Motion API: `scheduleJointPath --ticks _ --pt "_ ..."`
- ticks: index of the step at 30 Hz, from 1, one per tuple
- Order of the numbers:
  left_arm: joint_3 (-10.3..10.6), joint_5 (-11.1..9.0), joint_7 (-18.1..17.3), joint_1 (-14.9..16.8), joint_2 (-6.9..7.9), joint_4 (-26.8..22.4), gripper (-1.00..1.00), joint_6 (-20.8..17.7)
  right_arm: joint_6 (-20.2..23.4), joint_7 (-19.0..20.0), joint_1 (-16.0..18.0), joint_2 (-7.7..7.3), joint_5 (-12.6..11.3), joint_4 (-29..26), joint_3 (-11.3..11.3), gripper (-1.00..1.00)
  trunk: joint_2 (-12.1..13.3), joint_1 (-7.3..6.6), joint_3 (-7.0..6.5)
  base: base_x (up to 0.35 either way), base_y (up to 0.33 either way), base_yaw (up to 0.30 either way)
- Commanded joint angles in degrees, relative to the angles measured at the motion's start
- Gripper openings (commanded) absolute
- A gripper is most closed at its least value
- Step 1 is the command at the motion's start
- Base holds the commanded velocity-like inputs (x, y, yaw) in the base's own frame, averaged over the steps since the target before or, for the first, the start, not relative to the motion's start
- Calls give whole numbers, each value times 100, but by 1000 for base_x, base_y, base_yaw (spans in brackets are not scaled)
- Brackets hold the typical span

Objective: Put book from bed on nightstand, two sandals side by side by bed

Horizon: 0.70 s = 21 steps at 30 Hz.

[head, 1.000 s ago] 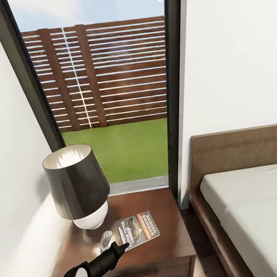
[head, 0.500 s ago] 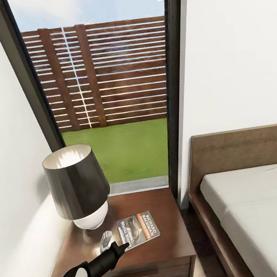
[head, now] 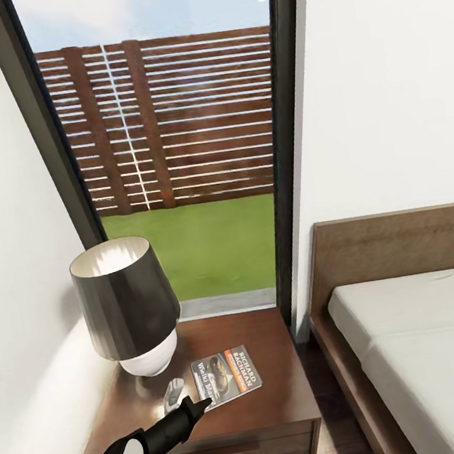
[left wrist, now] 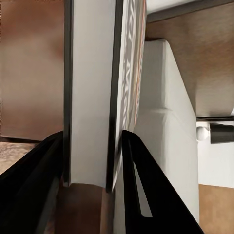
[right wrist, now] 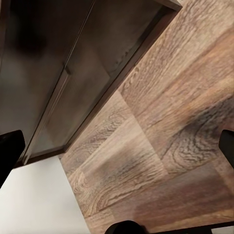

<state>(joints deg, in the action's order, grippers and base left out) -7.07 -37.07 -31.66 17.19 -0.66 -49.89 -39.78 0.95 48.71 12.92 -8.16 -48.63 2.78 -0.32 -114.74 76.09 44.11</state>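
Head view: the book [head: 227, 377] is held above the nightstand [head: 279, 406] toward its front edge, the left hand [head: 200, 403] at its near corner.

Left wrist view: fingers [left wrist: 146, 195] clamp the book [left wrist: 92, 97]; moving closer to the nightstand comes next.

Right wrist view: right hand [right wrist: 117, 146] gapes wide, empty, over floor [right wrist: 170, 122].

The head camera is looking down toward the nightstand [head: 276, 385] at 7 o'clock; the left wrist camera is sharing the book [left wrist: 127, 87] close-up; the right wrist camera is facing floor [right wrist: 161, 131].
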Motion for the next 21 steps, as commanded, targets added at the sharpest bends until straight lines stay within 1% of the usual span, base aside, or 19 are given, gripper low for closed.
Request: scheduleJointPath --ticks 1,21 --pt "-22 -10 -13 4 -6 1 -100 -39 10 34 9 -1 -23 21 -2 100 -3 -1 5 41 0 0" --pt "-22 -2 -11 4 -5 6 -100 -21 10 34 9 -1 -23 21 -2 100 -3 -1 5 123 0 0"
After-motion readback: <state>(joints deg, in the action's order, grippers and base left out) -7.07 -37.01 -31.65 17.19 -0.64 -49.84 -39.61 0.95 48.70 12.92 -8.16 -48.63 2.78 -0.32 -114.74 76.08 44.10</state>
